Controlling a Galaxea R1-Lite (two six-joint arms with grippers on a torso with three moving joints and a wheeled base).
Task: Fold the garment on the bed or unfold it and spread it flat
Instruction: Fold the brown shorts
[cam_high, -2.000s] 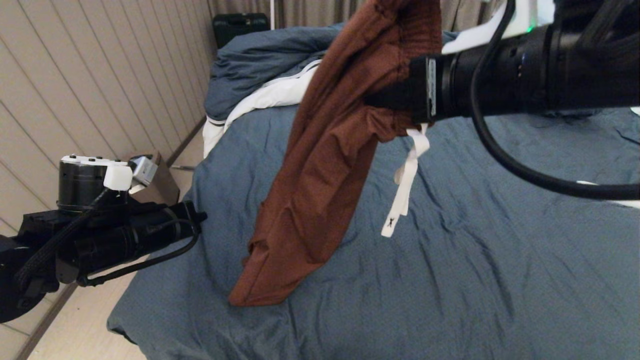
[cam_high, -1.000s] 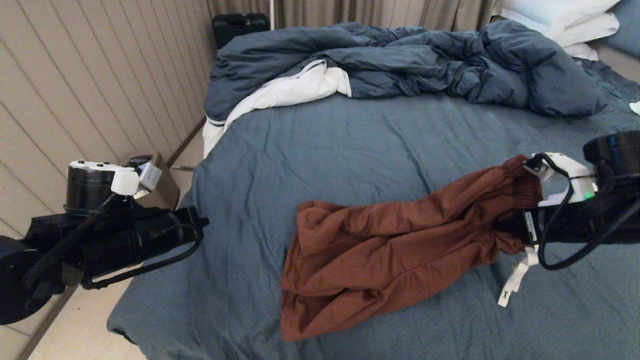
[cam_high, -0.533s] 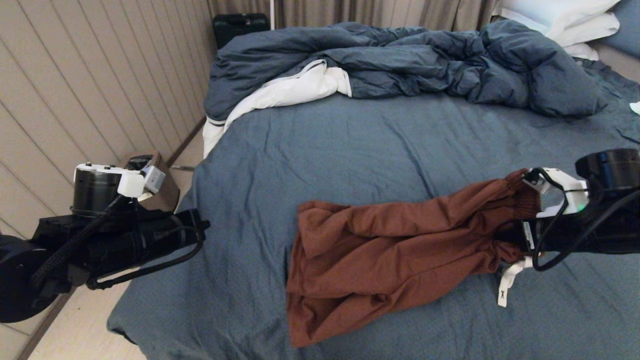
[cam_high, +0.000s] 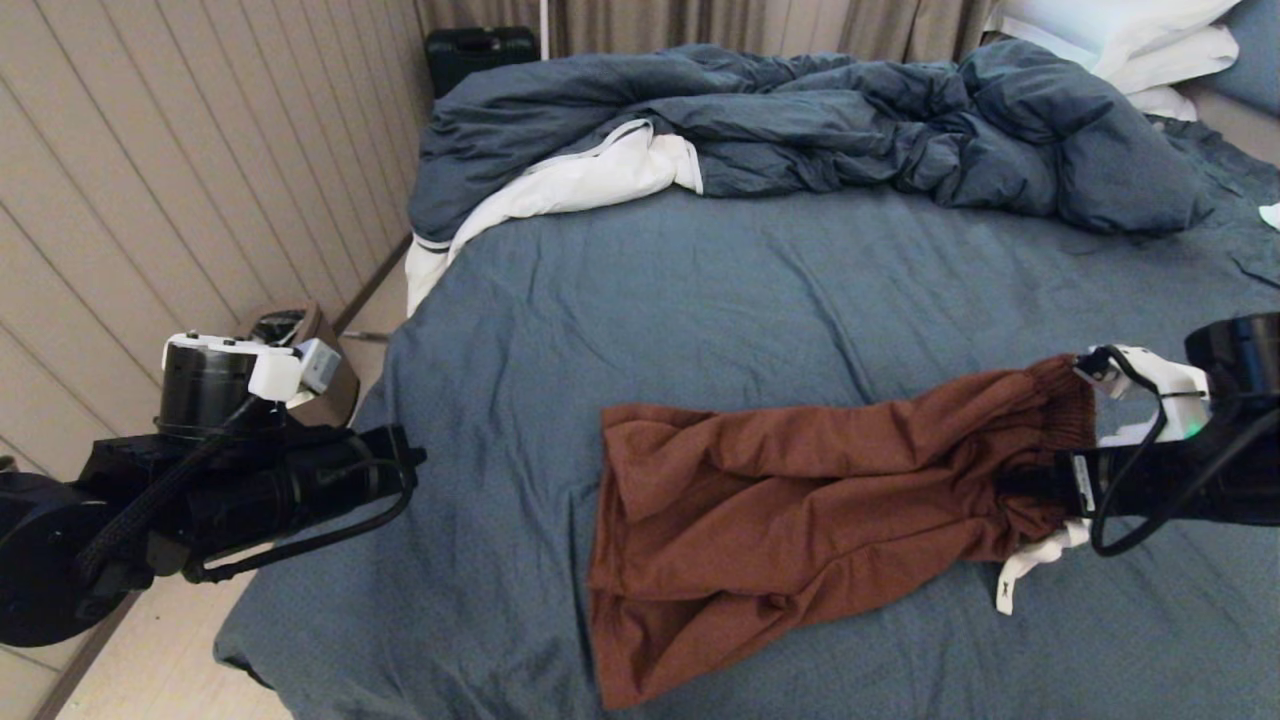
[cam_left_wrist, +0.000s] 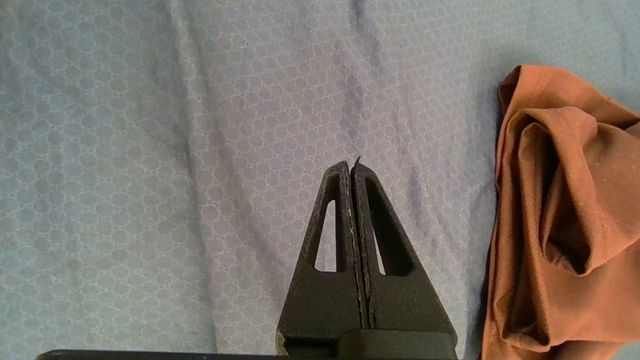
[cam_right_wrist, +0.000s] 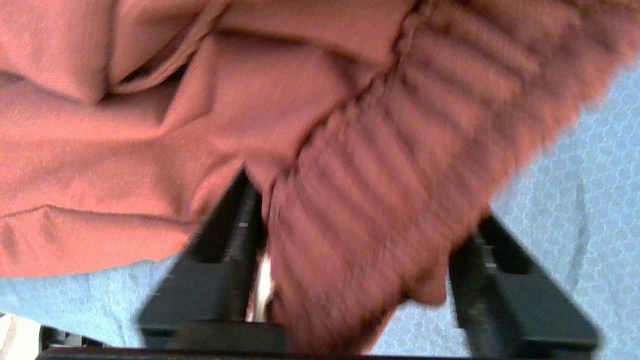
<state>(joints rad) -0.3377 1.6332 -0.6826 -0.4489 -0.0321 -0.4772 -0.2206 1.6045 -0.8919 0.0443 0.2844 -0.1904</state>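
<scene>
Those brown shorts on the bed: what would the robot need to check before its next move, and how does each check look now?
1. Garment lying on the bed: ok.
2. Spread flat: not ok, legs bunched and overlapping.
3. Right gripper let go: cannot tell; fingers apart, waistband between them.
4. Left gripper shut, clear of the cloth: ok.
5. Drawstring free: cannot tell, partly under the arm.

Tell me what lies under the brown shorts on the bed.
The shorts lie crumpled on the bed's slate-blue sheet, which shows all around them. A white drawstring pokes out beneath the waistband. Anything else under the fabric is covered.
</scene>
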